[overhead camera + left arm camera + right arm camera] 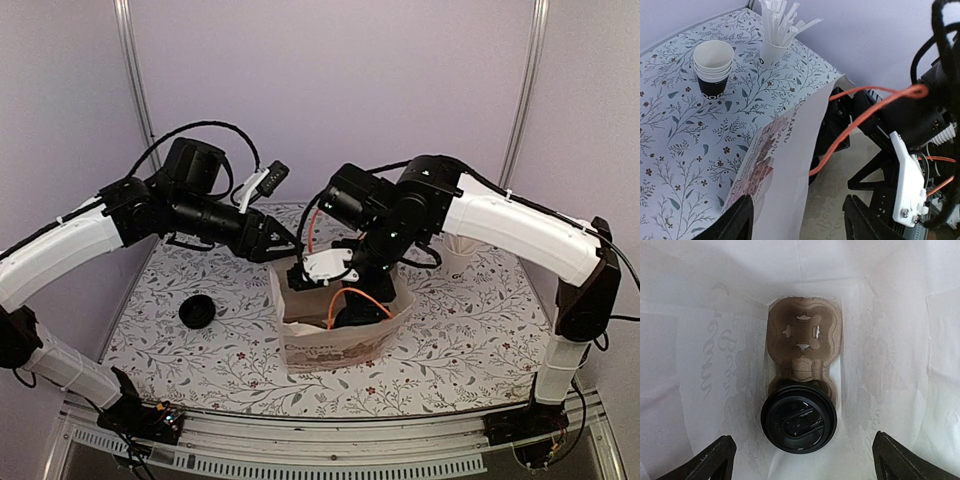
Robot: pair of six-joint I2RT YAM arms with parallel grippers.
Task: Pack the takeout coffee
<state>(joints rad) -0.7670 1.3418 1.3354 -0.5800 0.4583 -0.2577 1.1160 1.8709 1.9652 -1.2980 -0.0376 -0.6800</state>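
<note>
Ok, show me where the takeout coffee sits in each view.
Top external: not visible, hidden inside the paper bag under the right arm.
Left wrist: not visible, only the bag's wall and the right arm show.
Right wrist: lower centre, the takeout coffee, black lid up, on the brown carrier.
Shared landmark: the paper bag.
</note>
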